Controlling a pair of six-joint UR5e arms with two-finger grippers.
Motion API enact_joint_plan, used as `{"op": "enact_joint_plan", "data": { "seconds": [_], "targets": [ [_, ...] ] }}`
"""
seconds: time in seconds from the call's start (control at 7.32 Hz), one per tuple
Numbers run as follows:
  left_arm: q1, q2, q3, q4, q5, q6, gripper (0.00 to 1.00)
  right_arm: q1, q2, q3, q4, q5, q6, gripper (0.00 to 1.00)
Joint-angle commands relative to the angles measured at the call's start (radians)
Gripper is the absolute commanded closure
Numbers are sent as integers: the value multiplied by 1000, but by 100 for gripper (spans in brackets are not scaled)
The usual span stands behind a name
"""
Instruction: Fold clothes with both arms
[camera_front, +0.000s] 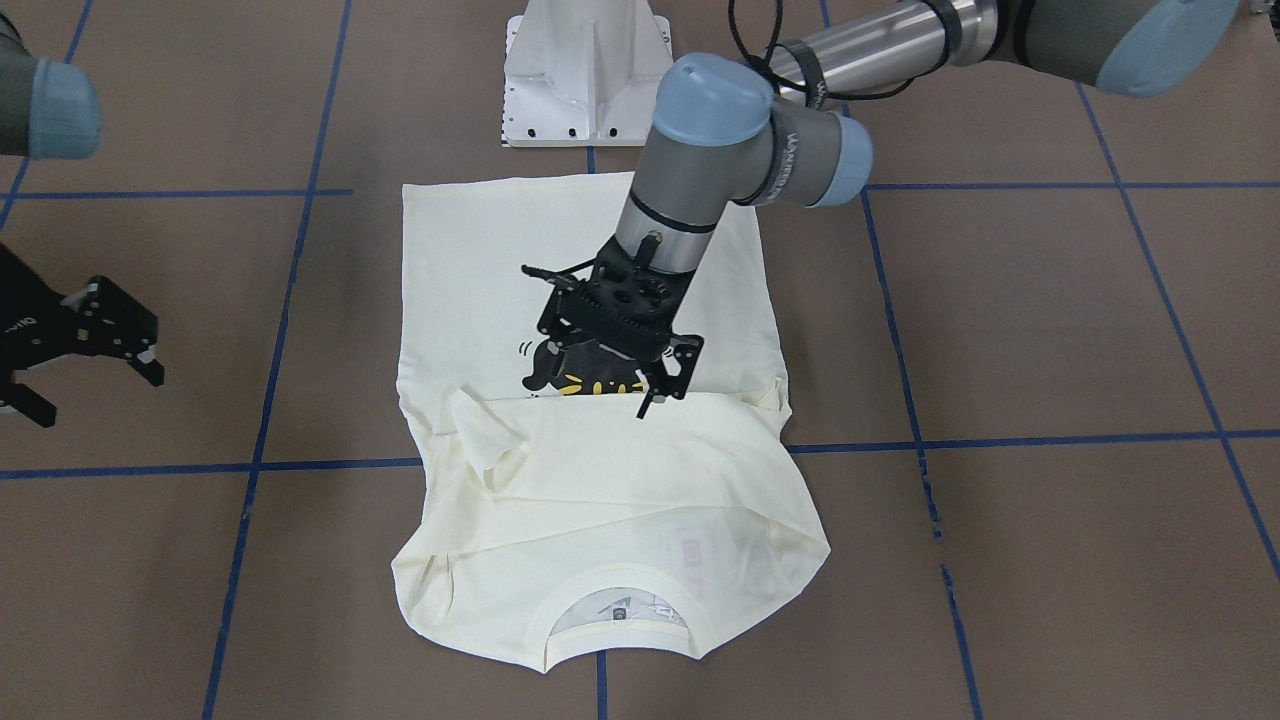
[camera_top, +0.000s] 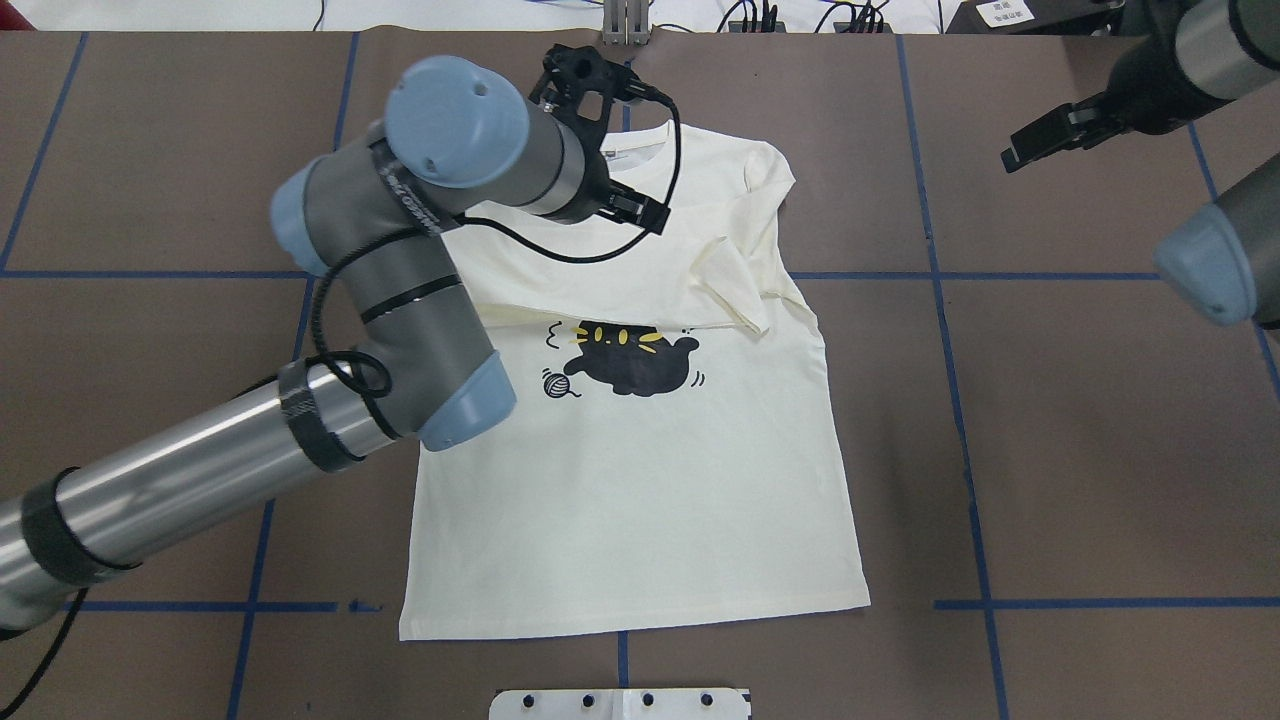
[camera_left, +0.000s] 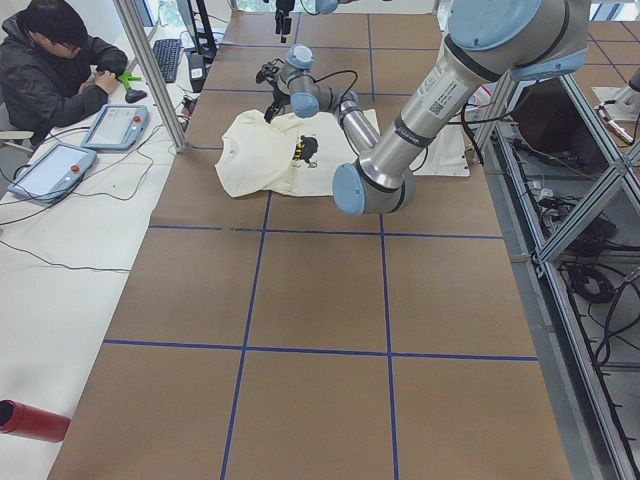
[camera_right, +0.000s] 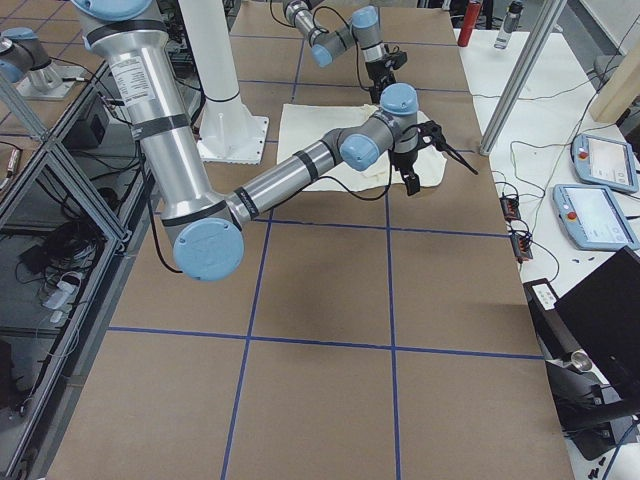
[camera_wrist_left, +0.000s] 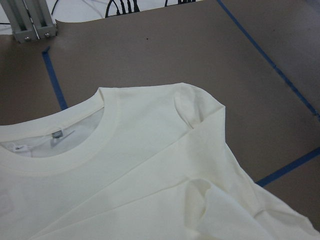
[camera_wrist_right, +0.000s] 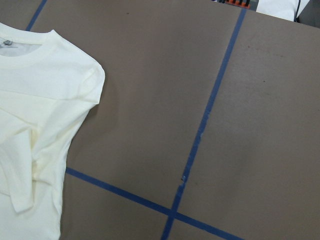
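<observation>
Shirt (camera_top: 640, 480) lies flat on the brown surface (camera_top: 1050, 450). Its long axis runs 6 to 12 o'clock in the overhead view. The hem is nearest the robot at 6, then comes the cat print (camera_top: 625, 365). A fold edge runs 9 to 3 across the cat's top, and plain cloth carries on to the collar (camera_top: 645, 150) at 12. A loose sleeve flap (camera_top: 735, 285) sits near the fold's 3 o'clock end. Left gripper (camera_front: 615, 335) hovers over that far half, jaws spread wide and holding nothing. Right gripper (camera_top: 1050, 135) hangs off the cloth toward 2 o'clock, well apart, jaws likewise spread and empty. The left arm looks much the nearer to the collar end.
</observation>
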Motion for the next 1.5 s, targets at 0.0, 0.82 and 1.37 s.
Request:
{"op": "enact_joint_plan", "data": {
  "seconds": [0.0, 0.82, 1.37],
  "targets": [
    [-83, 252, -274, 57, -68, 76, 0, -171, 118, -12, -31, -168, 182, 3],
    [-135, 378, -342, 55, -130, 190, 0, -448, 537, -348, -254, -495, 455, 27],
    [-134, 408, -341, 46, -142, 184, 0, -510, 582, -549, -170, -682, 633, 37]
  ]
}}
